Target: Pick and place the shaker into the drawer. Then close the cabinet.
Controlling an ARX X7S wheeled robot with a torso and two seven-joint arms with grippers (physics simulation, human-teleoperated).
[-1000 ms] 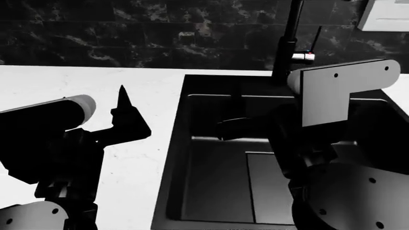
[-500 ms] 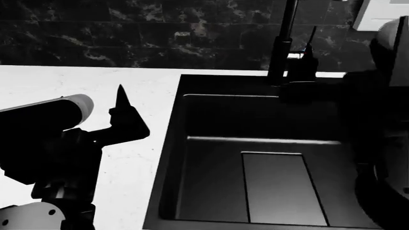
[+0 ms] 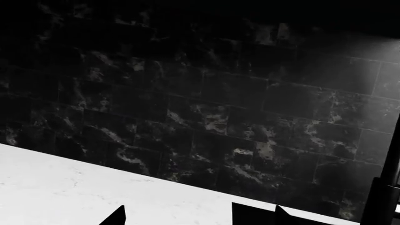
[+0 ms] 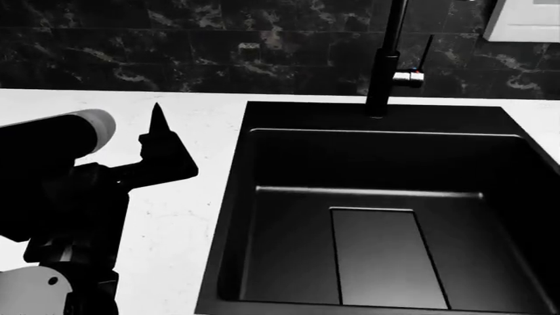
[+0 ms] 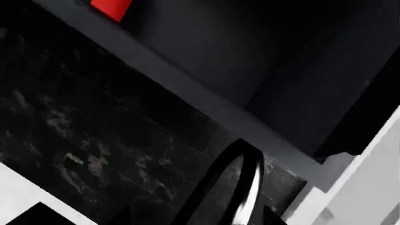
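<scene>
The shaker and the drawer are out of view in every frame; the open cabinet shows in the right wrist view. My left gripper (image 4: 157,131) hangs over the white countertop (image 4: 175,216), left of the black sink (image 4: 262,164), with one dark finger pointing up. In the left wrist view its fingertips (image 3: 119,217) stand wide apart over the counter with nothing between them, so the left gripper (image 3: 200,220) is open. My right arm is not in the head view. The right gripper (image 5: 196,221) points up at the backsplash; its dark tips barely show, apart and empty.
A tall black faucet (image 4: 385,65) stands behind the sink and also shows in the right wrist view (image 5: 240,187). A dark marble backsplash (image 4: 175,39) runs behind the counter. A white object (image 4: 525,20) is at the far right. A red object (image 5: 109,7) sits high up.
My right arm, which covered the right of the sink, has swung up and right out of the head view. My left arm has shifted slightly left.
</scene>
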